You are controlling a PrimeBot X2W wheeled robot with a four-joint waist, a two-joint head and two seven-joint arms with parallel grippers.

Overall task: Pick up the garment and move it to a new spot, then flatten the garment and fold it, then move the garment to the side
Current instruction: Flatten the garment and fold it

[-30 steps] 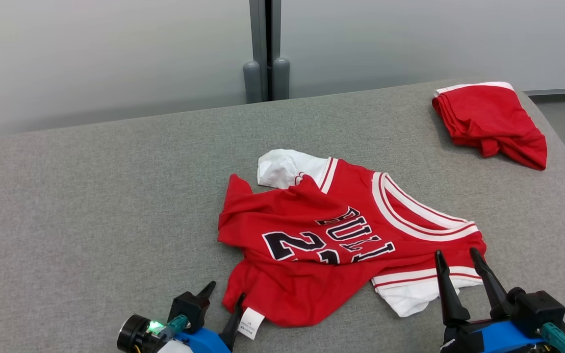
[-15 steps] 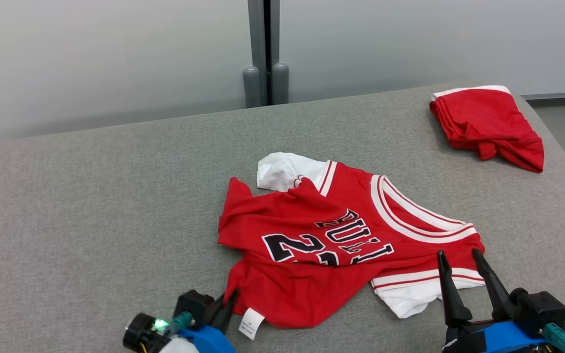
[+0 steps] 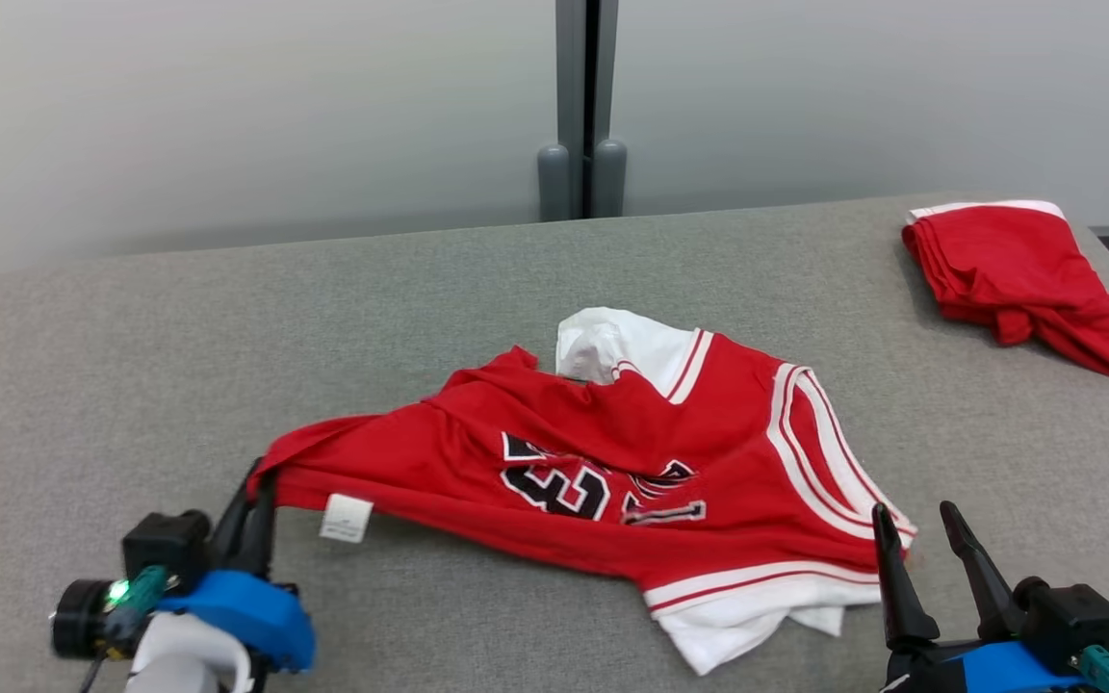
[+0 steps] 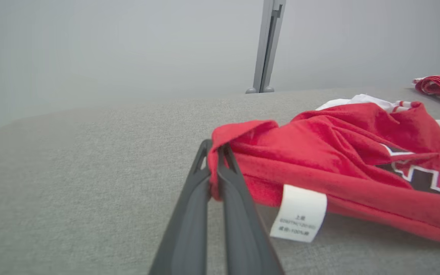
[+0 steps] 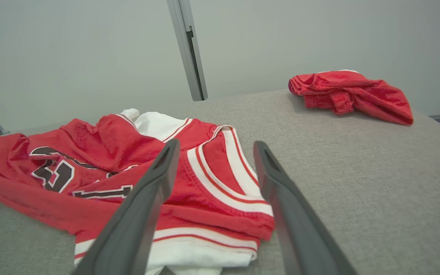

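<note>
while the left tool (image 3: 254,478) pinches the red shirt (image 3: 612,452) near its tag (image 3: 346,518), pull slow and low. the right tool (image 3: 913,508) is wide open.

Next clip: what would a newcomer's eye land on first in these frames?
The crumpled red jersey with black numerals and white trim, lying in the middle of the grey table, draws the eye first. Its corner near the white label is pinched in the shut left gripper at lower left, while the right gripper stands open at the jersey's near right edge. A second red garment sits bunched at the far right corner.
</note>
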